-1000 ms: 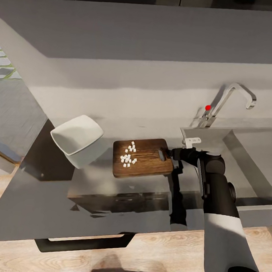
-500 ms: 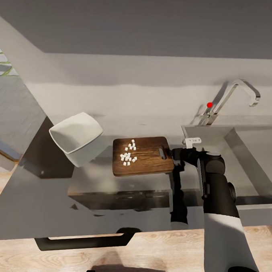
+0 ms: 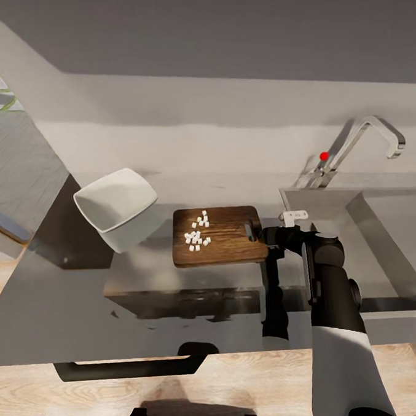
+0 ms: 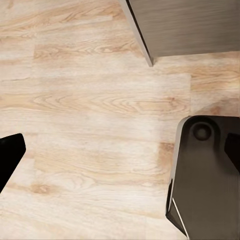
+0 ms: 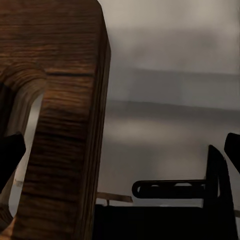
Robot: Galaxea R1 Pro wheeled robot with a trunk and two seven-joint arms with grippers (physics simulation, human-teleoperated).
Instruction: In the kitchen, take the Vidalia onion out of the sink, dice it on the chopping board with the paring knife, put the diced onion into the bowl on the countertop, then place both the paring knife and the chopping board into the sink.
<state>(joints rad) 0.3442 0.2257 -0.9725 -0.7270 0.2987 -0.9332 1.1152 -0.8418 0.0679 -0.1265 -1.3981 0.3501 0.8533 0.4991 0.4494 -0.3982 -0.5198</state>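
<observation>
Unlabelled countertop (image 3: 72,310): right tool (image 3: 269,237) at chopping board (image 3: 227,243).

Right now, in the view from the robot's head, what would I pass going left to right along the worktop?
Bowl → chopping board carrying the diced onion → right hand at the board's slotted end → sink, with the faucet behind it.

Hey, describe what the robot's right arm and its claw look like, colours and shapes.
The right arm has a white, smooth forearm shell that gives way to glossy black rounded wrist joints. The right claw is black too, compact and blocky, with dark fingers.
</observation>
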